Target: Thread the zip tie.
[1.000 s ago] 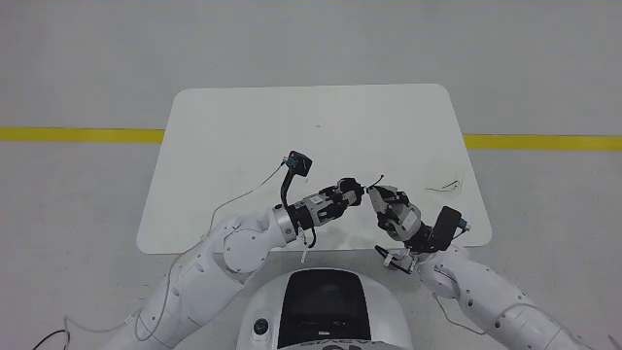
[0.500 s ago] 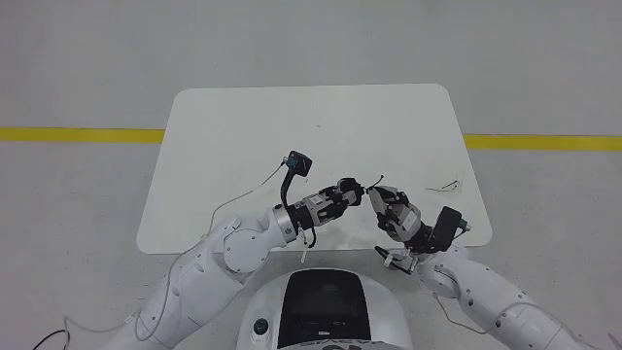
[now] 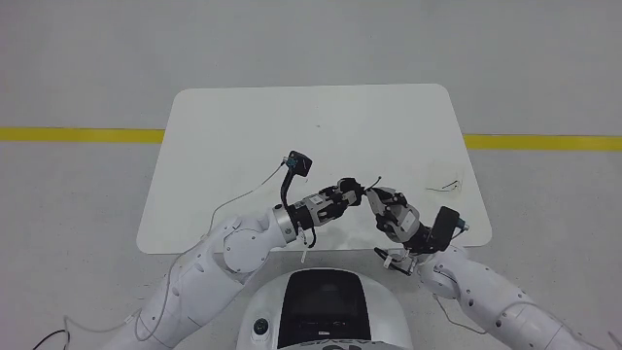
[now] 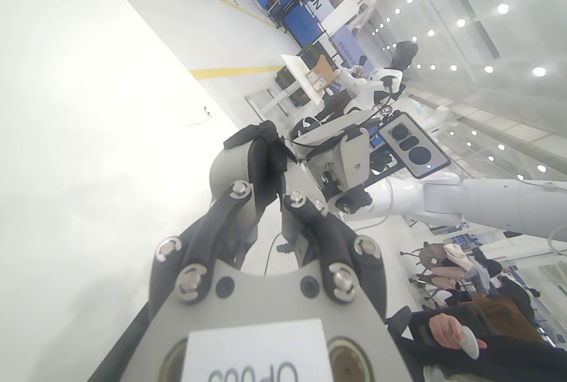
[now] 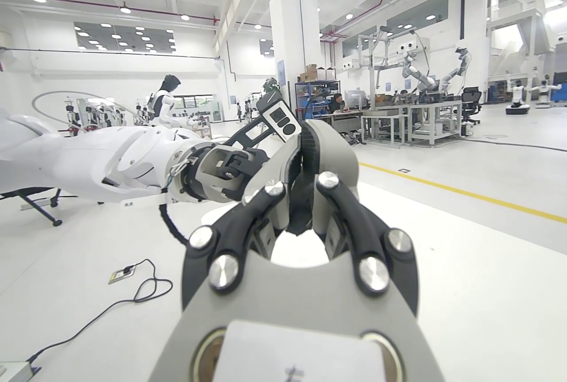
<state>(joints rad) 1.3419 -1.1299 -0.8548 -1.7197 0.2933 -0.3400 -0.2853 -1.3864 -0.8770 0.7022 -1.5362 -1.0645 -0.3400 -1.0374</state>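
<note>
The left claw (image 3: 357,192) is seen clenched, tips pressed together, held high above the near middle of the tabletop (image 3: 292,126). Facing it tip to tip, the right claw (image 3: 375,197) is clenched as well, pads squeezed flat. Between the two, the zip tie (image 3: 376,183) is caught: a thin dark strand, with one end poking up toward the far right. It is judged to be pinched from both sides, though which end is held by which claw cannot be made out. Whether the tail has been fed through the head cannot be told either. No closed loop is to be seen, so the threading is judged to be lined up but not yet completed. Well off to the right, a spare tie (image 3: 447,189) is found lying flat on the tabletop.
</note>
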